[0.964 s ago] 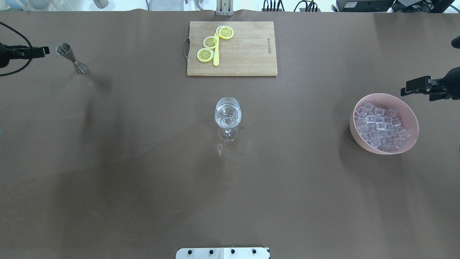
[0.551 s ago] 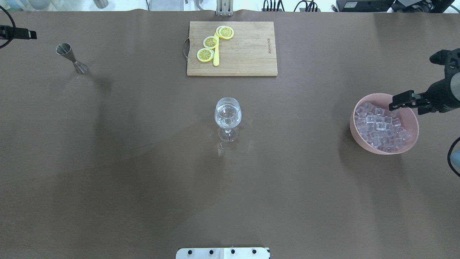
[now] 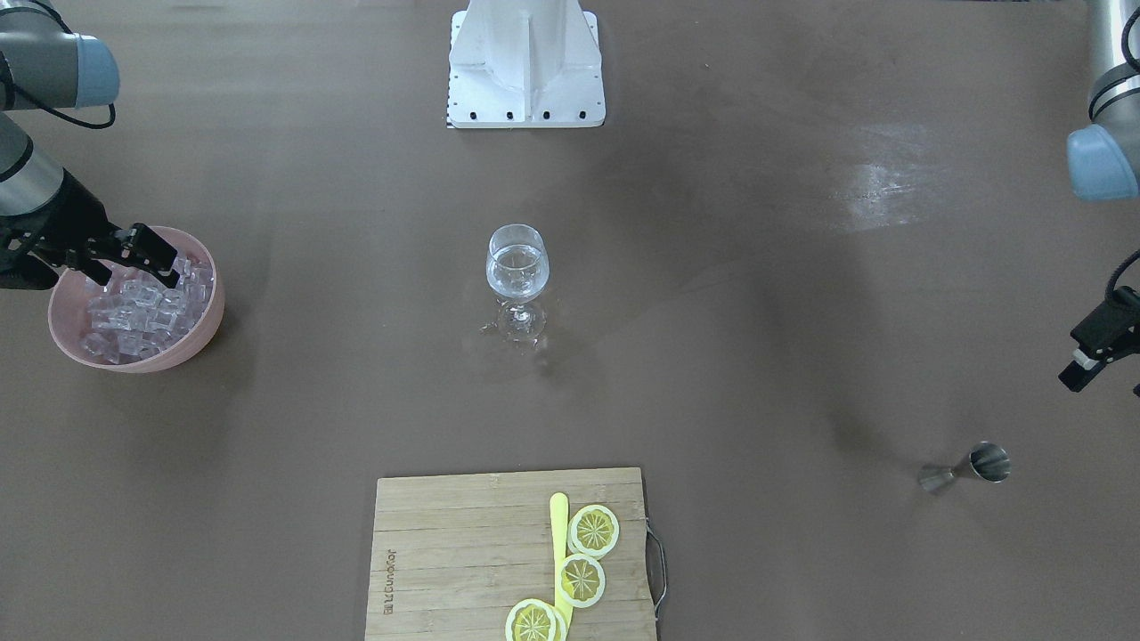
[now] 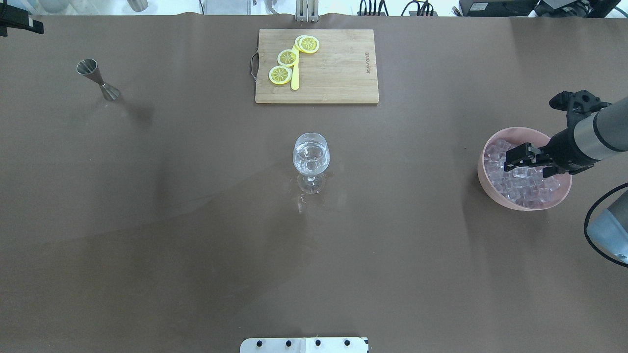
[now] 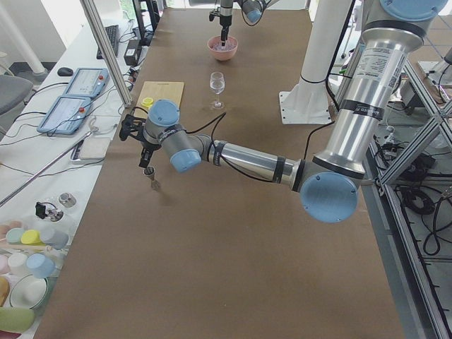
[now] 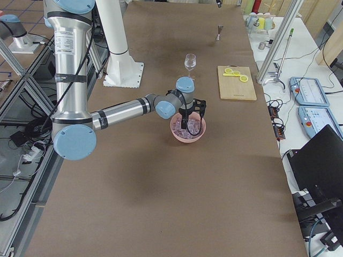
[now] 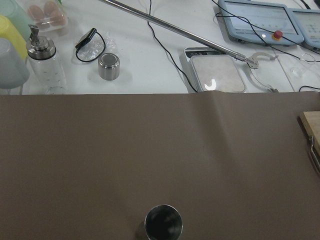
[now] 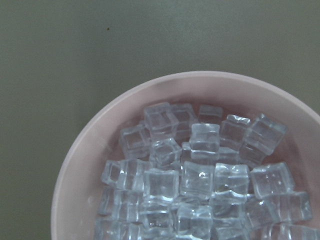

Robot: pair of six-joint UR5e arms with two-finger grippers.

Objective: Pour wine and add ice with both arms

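Hovering over the ice [image 8: 200, 175] heaped in the pink bowl [image 4: 490, 190] at the bench's right end, the right pincer [image 4: 512, 159], spread wide open, is probably risking a slippery cube squirting free before reaching the wine glass [image 4: 311, 156], standing mid-bench, well apart.

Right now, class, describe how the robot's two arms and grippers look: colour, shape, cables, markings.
Both arms, left and right, are silver-grey tubes with light-blue joint caps and black bands near the joints. The upright segments carry small printed labels, too small to read. Black cables loop beside them. Each ends in a black two-finger gripper, left and right.
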